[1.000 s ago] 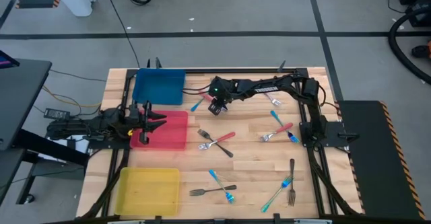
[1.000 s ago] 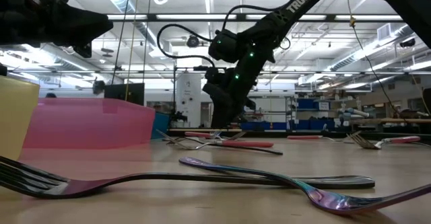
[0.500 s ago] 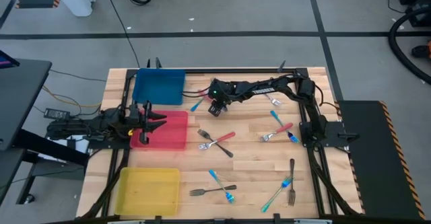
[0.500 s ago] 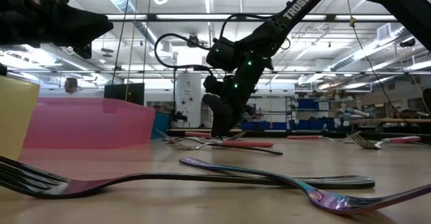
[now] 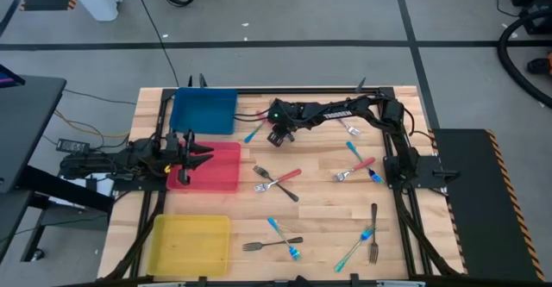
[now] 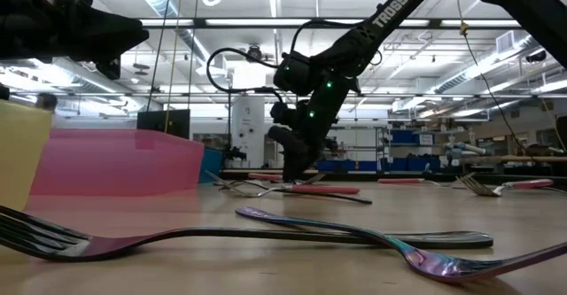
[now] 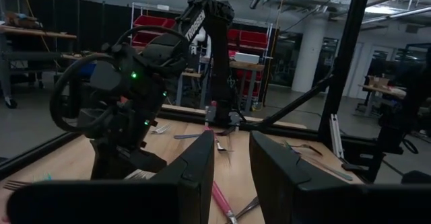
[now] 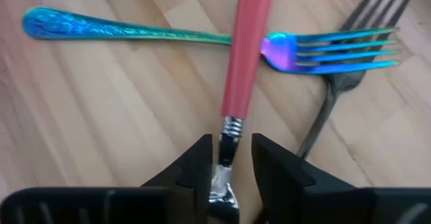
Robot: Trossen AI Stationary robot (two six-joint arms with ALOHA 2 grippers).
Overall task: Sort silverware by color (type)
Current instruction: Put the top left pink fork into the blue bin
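- Your red-handled fork [image 8: 247, 46] lies on the wooden table [image 5: 328, 192] near the blue bin [image 5: 203, 111], its handle crossing a teal fork [image 8: 202, 35].
- Your right gripper [image 8: 227, 158] straddles that fork's metal neck — fingers narrowed around it, low at the table.
- Your left gripper [image 5: 203, 155] waits partly open over the red bin [image 5: 220, 171], holding nothing.

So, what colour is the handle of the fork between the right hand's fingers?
Red handle, silver neck; the right wrist view shows it best.

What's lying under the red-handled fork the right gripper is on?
Under the red-handled fork between the right gripper fingers lies an iridescent blue-teal fork, crossed beneath it. A dark metal fork sits beside; the red fork's tines are hidden.
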